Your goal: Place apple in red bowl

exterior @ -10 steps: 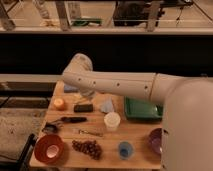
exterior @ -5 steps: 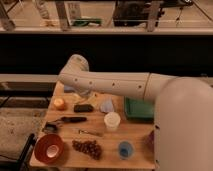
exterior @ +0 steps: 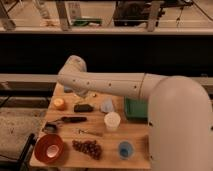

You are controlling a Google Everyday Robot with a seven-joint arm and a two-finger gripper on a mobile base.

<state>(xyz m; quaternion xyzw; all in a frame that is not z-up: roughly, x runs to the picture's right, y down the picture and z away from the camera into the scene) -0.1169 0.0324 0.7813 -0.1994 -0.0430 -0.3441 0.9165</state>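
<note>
The apple (exterior: 59, 103) is a small yellow-orange fruit at the back left of the wooden table (exterior: 100, 160). The red bowl (exterior: 49, 148), with a red-brown rim and an orange inside, sits at the front left corner with nothing in it. My white arm reaches in from the right, bends at the back of the table and turns down. The gripper (exterior: 82, 94) hangs under that bend. It is to the right of the apple, apart from it, and just above a small dark object (exterior: 82, 107). The arm hides most of the gripper.
A bunch of dark grapes (exterior: 87, 147) lies right of the red bowl. A white cup (exterior: 112, 121), a small blue cup (exterior: 125, 149), a green tray (exterior: 134, 107), a pale blue item (exterior: 106, 105) and a black-handled utensil (exterior: 66, 120) are also on the table.
My arm's large upper part has swung further over the right side of the table and now hides the purple bowl there. The objects on the table have not moved.
</note>
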